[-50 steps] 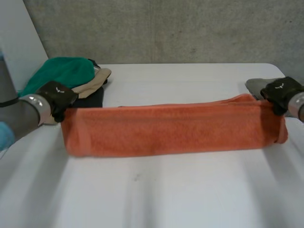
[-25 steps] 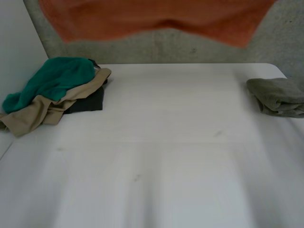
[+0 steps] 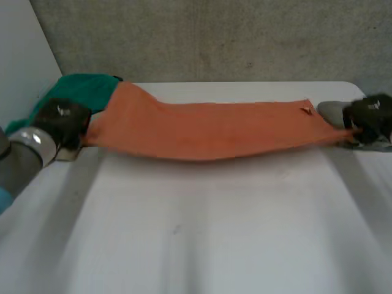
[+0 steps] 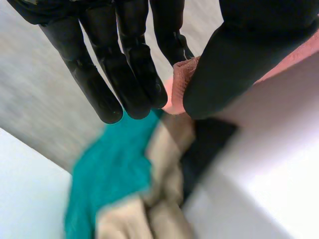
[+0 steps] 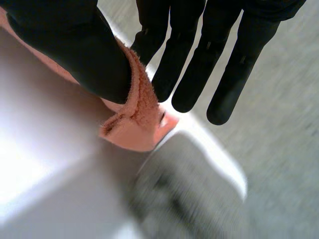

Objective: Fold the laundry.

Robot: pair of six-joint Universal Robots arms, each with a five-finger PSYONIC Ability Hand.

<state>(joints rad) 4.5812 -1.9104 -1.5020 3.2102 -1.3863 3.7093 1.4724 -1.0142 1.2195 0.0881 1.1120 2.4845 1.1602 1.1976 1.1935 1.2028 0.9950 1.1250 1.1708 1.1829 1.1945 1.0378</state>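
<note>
Orange terry towel [image 3: 208, 131] stretched over white surface [image 3: 202, 233]; left hand [image 3: 60, 120] pinches one end, right hand [image 3: 369, 115] the other (thumbs against fingers).

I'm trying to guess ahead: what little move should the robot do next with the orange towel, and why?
Probably lower the orange towel flat onto the table. The left hand and right hand each pinch one end, and it is stretched between them, sagging in the middle.
</note>
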